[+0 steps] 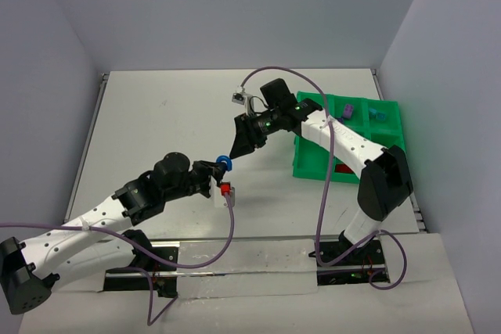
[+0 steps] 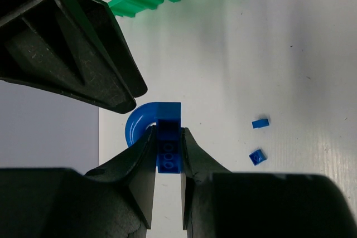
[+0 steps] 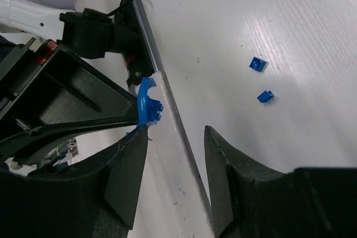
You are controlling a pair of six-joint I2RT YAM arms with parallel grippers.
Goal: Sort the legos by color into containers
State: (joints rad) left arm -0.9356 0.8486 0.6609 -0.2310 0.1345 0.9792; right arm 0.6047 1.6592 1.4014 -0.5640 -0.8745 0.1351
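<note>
— What's on the white table (image 1: 156,115)?

— The biggest thing is the green tray (image 1: 311,163), over on the right side, past the middle. A purple brick (image 1: 350,110) and a blue brick (image 1: 379,114) sit in its far compartments, apart from each other. There's something red in a near one, mostly hidden by the arm.

— How are the arms placed?

— The left arm (image 1: 86,220) lies low and stretches from its base out toward the table's centre. The right arm (image 1: 344,142) rises from its base, bends sharply at the elbow, then reaches back across the tray to the same spot. The two claws meet nose to nose just left of the tray.

— Is either one holding anything?

— The left gripper (image 2: 167,137) is clamped on a blue arch piece (image 2: 144,118). Both fingers press the blocky end and the curve sticks out past the tips. The right gripper (image 3: 175,137) is spread wide with nothing between its fingers. One fingertip (image 3: 131,149) is just beside that blue piece.

— Is the piece off the table?

— Yes, it's held well above it.

— Any loose bits?

— Two small blue bricks (image 2: 260,122) (image 2: 256,157) lie near each other on the table, well clear of the tray.
</note>
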